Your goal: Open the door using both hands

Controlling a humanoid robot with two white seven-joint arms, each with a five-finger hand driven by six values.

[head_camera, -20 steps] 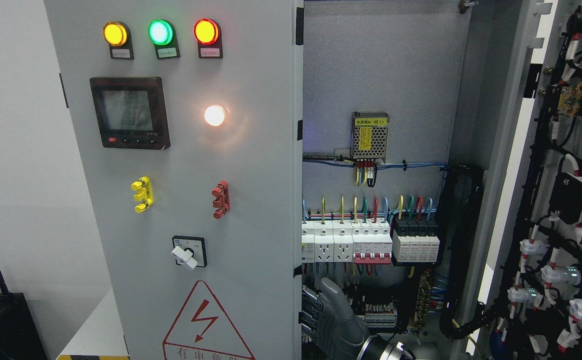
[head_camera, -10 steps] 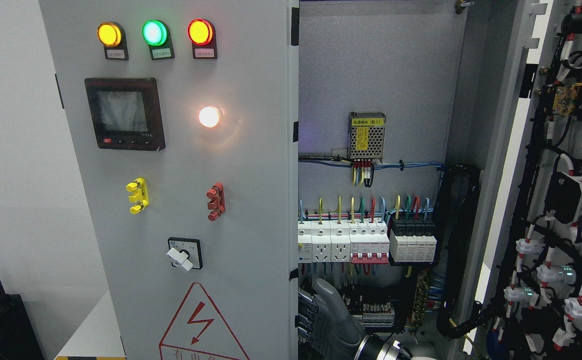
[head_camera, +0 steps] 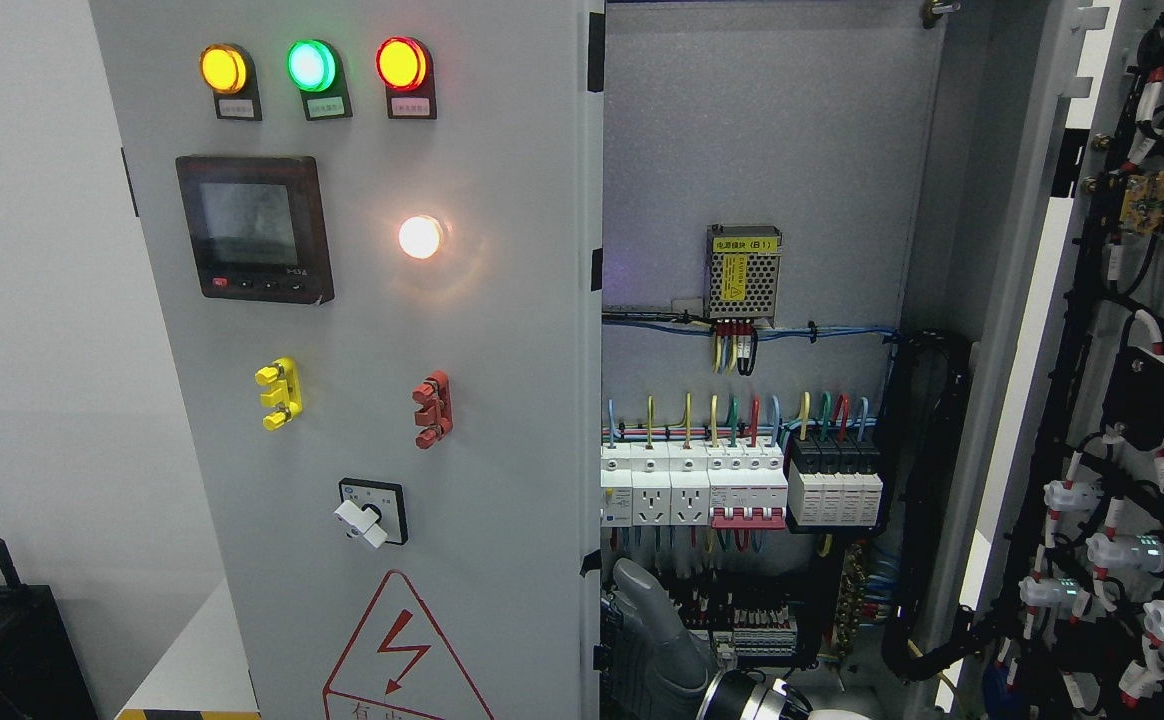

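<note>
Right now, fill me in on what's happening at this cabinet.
A robot hand in grey casing reaches up from the bottom edge, just right of the grey left cabinet door with its indicator lamps, and sits at that door's inner edge. From which side its arm comes in is not visible. The right door, lined with black wiring, already stands swung wide, exposing the row of white circuit breakers inside. The left door looks only partly opened.

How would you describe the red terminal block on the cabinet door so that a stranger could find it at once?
Start at the big grey cabinet door on the left, with three coloured lamps across its top. Go down past the glowing white lamp to the red terminal block just below it. Its twin to the left, the yellow block, has the same shape; only this one is red.
</note>
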